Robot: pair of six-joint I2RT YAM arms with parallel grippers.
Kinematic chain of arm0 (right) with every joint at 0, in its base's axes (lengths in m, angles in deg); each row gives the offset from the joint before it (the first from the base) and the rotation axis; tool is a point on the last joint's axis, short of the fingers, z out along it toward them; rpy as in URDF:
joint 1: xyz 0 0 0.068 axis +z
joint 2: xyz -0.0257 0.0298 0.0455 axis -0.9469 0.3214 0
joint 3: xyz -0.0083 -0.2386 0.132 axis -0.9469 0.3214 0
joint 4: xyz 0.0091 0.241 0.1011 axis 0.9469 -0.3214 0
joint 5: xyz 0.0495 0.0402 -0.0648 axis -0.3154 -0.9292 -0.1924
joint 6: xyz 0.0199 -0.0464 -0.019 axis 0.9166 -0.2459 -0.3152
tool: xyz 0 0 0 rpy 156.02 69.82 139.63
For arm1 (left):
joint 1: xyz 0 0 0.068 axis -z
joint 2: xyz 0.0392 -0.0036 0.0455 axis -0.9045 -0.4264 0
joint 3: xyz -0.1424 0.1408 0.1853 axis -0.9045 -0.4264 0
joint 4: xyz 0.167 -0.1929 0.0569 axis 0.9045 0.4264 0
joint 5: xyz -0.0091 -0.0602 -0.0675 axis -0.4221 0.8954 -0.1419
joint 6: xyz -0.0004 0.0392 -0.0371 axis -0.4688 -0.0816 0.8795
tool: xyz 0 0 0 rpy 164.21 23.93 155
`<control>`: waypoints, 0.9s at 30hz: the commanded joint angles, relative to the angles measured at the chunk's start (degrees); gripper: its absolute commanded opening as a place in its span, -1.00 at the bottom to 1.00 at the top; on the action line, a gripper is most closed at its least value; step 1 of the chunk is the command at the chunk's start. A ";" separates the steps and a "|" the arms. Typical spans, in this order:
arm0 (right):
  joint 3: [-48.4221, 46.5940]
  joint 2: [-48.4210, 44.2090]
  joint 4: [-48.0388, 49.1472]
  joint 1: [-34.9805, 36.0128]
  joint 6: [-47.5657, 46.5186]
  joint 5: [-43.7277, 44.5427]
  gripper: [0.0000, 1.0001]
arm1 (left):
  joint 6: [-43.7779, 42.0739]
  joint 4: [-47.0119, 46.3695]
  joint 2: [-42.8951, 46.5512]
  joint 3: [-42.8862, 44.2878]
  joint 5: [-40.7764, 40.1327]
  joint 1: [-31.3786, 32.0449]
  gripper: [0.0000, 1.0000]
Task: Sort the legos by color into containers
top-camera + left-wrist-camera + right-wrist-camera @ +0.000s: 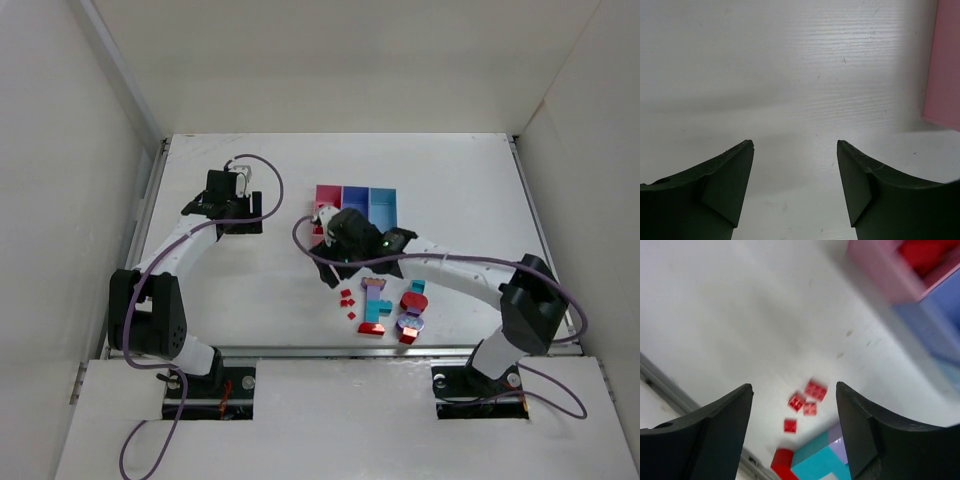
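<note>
1. Three narrow plastic bins joined in a row stand near the middle of the white table [450, 180], a little toward its right edge: a pink plastic bin [328, 194], a purple-blue plastic bin [355, 196] and a light blue plastic bin [383, 203].
2. The pink plastic bin holds red pieces [922, 252], too blurred to tell apart.
3. The loose bricks lie closer to the table's near edge, right of centre: four tiny red plastic chips [815, 390], just beside a stacked teal and lavender clump [376, 300], with a red plastic brick [371, 328] at the clump's near end.
4. A larger red piece [413, 300] and a lavender piece [408, 323] lie to the right of the clump.
5. The left pincer [795, 145] stands wide with nothing between its fingers, over bare table on the left-edge side of the bins.
6. The right pincer [794, 386] is also wide and empty, at the near end of the pink plastic bin, between the bins and the bricks.
</note>
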 commanded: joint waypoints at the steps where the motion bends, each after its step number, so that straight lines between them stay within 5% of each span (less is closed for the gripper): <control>1: 5.06 0.63 -2.52 1.99 2.69 -3.31 0.44 | 0.51 -1.02 0.31 1.20 -0.12 -0.11 0.29; 27: 2.26 12.06 -4.19 2.00 14.21 3.97 -0.21 | -0.54 -1.02 1.36 0.68 -0.65 0.94 0.29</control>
